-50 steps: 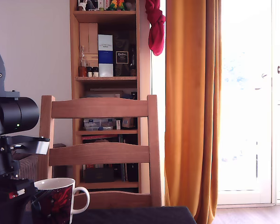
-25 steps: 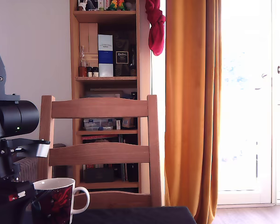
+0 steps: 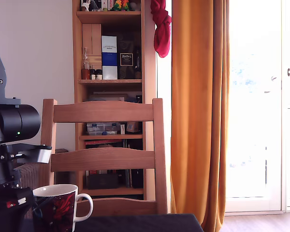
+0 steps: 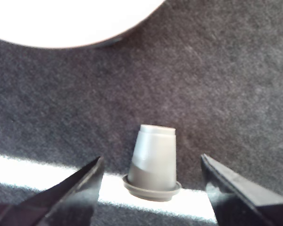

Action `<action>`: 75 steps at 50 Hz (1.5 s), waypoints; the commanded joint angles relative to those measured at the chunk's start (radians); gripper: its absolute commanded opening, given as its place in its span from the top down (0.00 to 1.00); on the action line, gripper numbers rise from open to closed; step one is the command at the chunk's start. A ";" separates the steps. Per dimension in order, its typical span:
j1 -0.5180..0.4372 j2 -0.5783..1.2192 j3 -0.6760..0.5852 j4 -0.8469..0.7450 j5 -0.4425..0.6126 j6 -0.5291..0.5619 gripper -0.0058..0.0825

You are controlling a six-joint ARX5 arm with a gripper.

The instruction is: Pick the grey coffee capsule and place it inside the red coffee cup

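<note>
A: Gripper (image 4: 151, 181)? 
B: Spread wide, nothing held; grey coffee capsule (image 4: 153, 162) lies on its side on the dark counter (image 4: 236, 84) between the fingers (image 4: 78, 188), touching neither.
A: Progress?
B: Early. No grasp yet; pick, carry and drop all remain. Red coffee cup (image 3: 58, 209) is at the exterior view's lower left, just beyond the capsule.
A: Change from before?
B: Arm (image 3: 9, 145) has barely moved; cup is unmoved.

This is a lived-in home. A wooden chair (image 3: 104, 154) stands at a dark-clothed counter (image 3: 135, 223), with a wooden bookshelf (image 3: 109, 96) behind it crammed with boxes, bottles and small jars. Long orange curtains (image 3: 199, 111) hang beside a bright glass door (image 3: 258, 106), and a red cloth (image 3: 160, 26) dangles from the shelf.
</note>
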 commanded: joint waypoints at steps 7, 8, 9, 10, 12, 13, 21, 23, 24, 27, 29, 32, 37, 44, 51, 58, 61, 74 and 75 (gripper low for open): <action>0.002 0.071 -0.001 -0.012 -0.001 -0.004 0.27; 0.002 0.076 0.000 -0.015 -0.002 -0.003 0.27; 0.002 0.081 -0.001 -0.017 -0.002 -0.003 0.27; 0.002 0.089 0.000 -0.016 -0.002 -0.003 0.27; 0.002 0.097 0.000 -0.014 -0.007 -0.003 0.27; 0.002 0.098 0.000 -0.014 -0.008 -0.003 0.27; 0.002 0.100 0.006 0.008 -0.012 -0.003 0.38; 0.001 0.100 0.008 0.006 -0.014 -0.003 0.41; 0.001 0.100 0.008 0.006 -0.014 -0.003 0.44; 0.001 0.100 0.008 0.002 -0.018 -0.003 0.51; 0.001 0.100 0.008 -0.005 -0.021 -0.003 0.57; 0.001 0.100 0.009 -0.011 -0.023 -0.003 0.64; 0.001 0.100 0.014 -0.023 -0.022 -0.003 0.71; 0.001 0.099 0.058 -0.092 -0.014 -0.003 0.71; 0.001 0.093 0.122 -0.173 0.046 -0.004 0.71; -0.006 0.061 0.169 -0.195 0.139 -0.011 0.71; -0.009 0.046 0.186 -0.195 0.177 -0.014 0.71; -0.017 0.014 0.302 -0.190 0.273 -0.055 0.71; -0.017 0.014 0.312 -0.191 0.278 -0.061 0.71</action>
